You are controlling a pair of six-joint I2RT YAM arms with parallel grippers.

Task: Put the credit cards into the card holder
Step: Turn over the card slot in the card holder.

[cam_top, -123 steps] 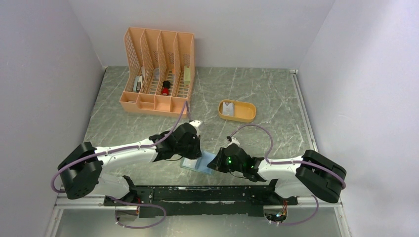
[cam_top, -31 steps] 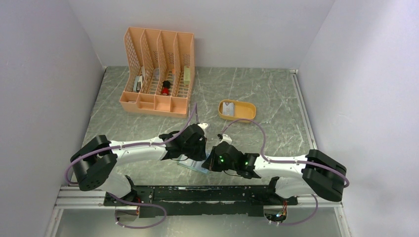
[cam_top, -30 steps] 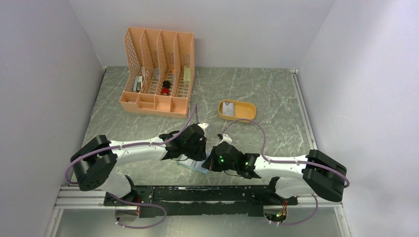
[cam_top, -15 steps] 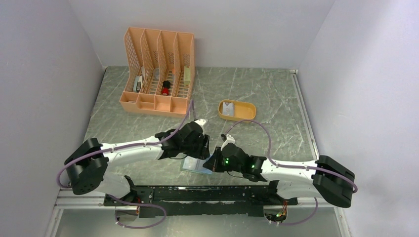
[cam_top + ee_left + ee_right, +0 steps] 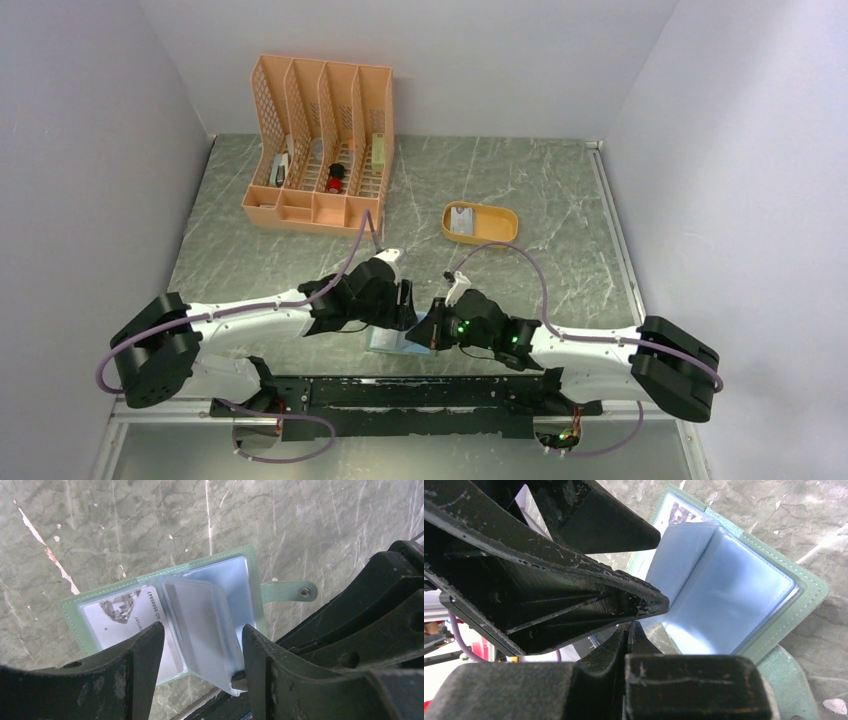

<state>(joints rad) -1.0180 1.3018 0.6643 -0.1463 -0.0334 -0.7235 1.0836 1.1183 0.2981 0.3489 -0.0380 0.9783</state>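
The sage-green card holder (image 5: 74, 616) lies open at the table's near edge, its snap tab (image 5: 290, 591) pointing right. A pale credit card (image 5: 125, 614) with printed digits sits in its left clear sleeve. My left gripper (image 5: 201, 630) hangs open just above the holder, with nothing between its fingers. A raised clear sleeve (image 5: 205, 630) stands below the gap. My right gripper (image 5: 630, 626) is shut on that sleeve's near corner, and the green cover (image 5: 809, 595) lies beyond it. From above, both grippers (image 5: 405, 296) (image 5: 426, 334) meet over the holder (image 5: 384, 346).
A mustard-yellow oval tray (image 5: 502, 234) holding another pale card (image 5: 461, 220) sits at mid right. A peach lattice desk organizer (image 5: 320, 150) with small items stands at the back left. Walls close in left, right and behind. The black arm rail runs just below the holder.
My left gripper has opened, off the card that now sits in the left sleeve. The right gripper stays shut at the sleeve.
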